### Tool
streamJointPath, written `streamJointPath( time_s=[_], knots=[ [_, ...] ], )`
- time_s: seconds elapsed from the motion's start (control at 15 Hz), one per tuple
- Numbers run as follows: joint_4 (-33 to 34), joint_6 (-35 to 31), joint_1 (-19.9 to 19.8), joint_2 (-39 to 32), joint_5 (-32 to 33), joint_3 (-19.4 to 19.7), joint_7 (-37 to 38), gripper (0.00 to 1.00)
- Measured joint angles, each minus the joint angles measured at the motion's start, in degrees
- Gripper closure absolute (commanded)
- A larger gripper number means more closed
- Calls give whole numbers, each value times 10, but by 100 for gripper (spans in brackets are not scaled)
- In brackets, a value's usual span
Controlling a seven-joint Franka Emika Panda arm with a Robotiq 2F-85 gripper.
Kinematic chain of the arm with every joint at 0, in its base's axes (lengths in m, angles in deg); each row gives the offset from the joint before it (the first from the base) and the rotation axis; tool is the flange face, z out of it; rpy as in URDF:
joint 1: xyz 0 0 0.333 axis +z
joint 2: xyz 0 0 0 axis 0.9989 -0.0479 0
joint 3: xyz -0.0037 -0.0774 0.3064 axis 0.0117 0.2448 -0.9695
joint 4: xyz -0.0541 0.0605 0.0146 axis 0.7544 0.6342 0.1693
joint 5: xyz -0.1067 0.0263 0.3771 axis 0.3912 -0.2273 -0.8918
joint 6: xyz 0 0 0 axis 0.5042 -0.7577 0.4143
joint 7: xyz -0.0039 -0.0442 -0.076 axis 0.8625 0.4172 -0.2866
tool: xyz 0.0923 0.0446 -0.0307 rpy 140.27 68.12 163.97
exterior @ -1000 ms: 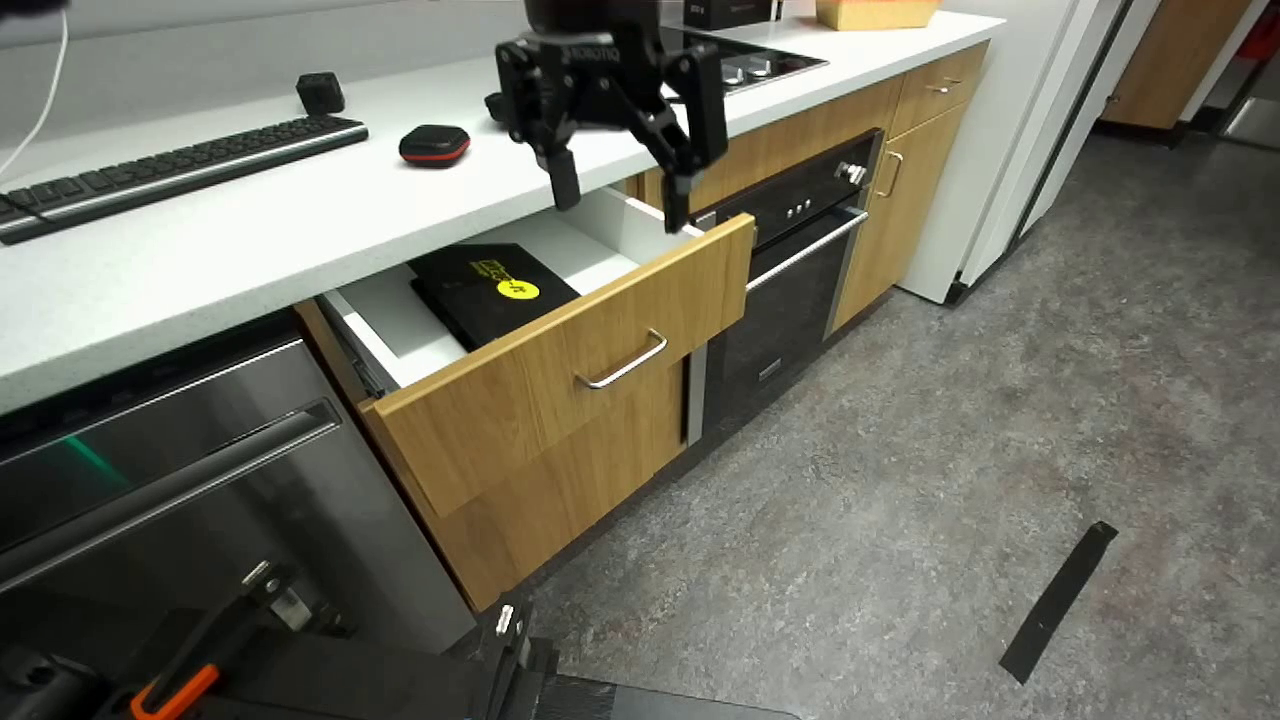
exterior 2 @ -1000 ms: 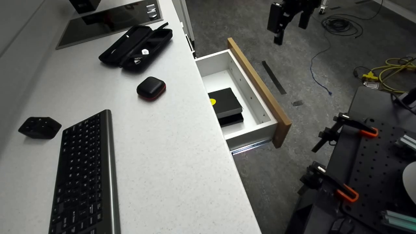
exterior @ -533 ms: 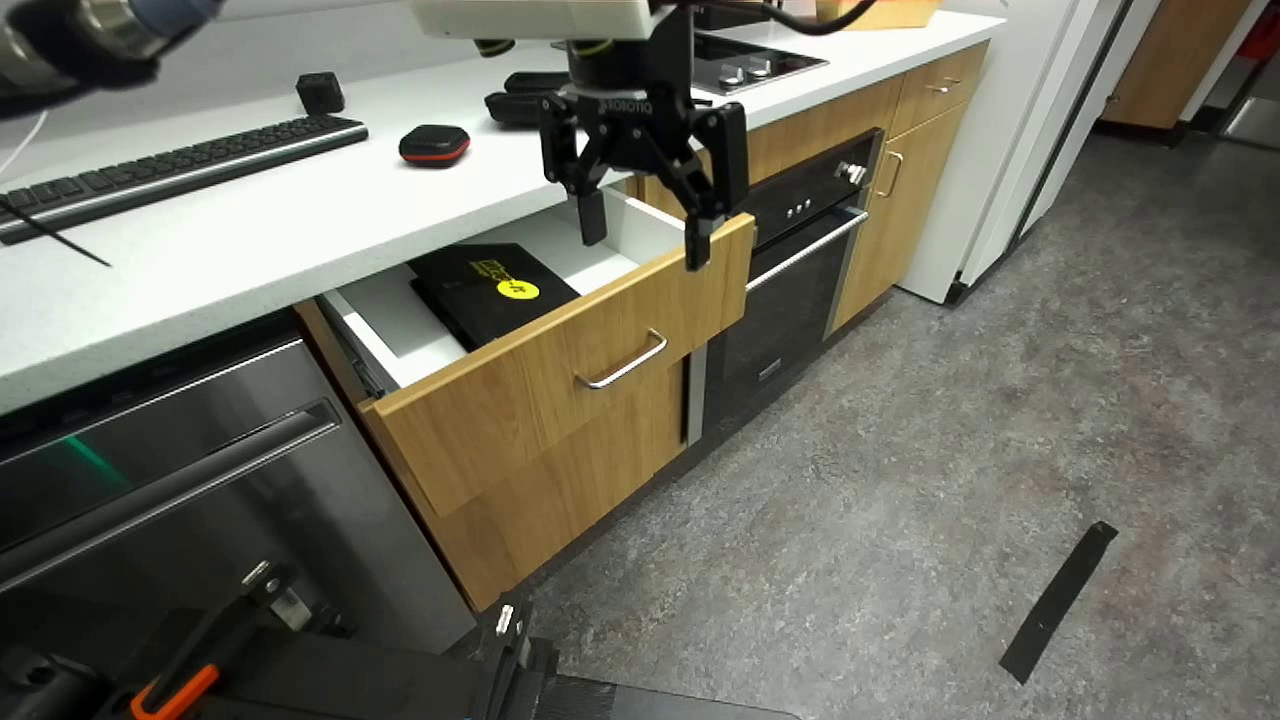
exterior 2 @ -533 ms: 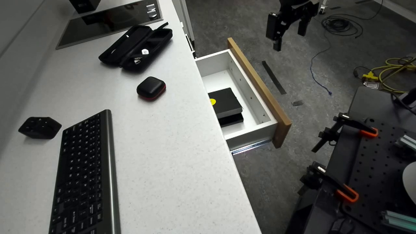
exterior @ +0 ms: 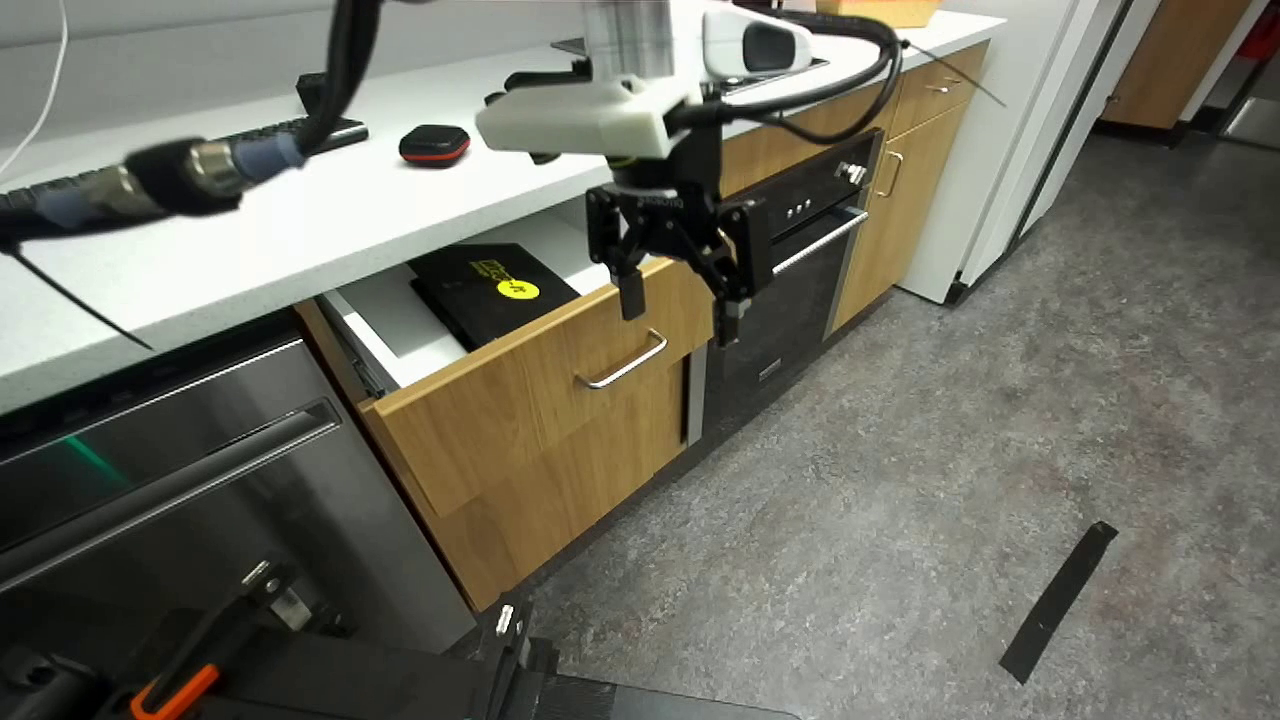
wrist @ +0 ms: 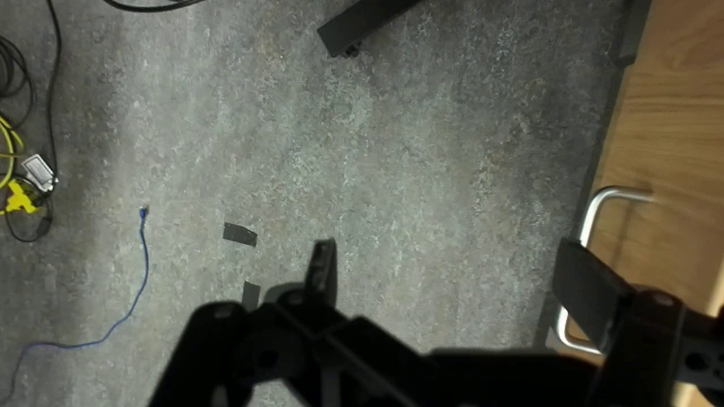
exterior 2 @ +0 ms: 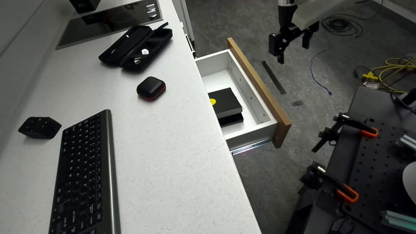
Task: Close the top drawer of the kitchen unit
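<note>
- In an exterior view the white counter is bright, with deep shadow under its overhang, and the grey floor is evenly lit.
- On the dark steel appliance front lies a green streak of light (I cannot tell what throws it).
- A black cable in the foreground comes out soft and blurred.
- In an exterior view the wall is dimmer than the counter, and the slide rail glints.
- In the wrist view my gripper looks nearly black and out of focus.
- There the bar handle shines, with a thin shadow on the top drawer, smeared towards the lower right.
</note>
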Motion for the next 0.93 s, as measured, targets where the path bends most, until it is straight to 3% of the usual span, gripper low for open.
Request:
streamJointPath(
  time_s=[0.47, 0.93],
  knots=[
    [93, -72, 8, -162, -5, 46, 102, 0],
    [226, -72, 17, -308, -138, 18, 100, 0]
  ],
)
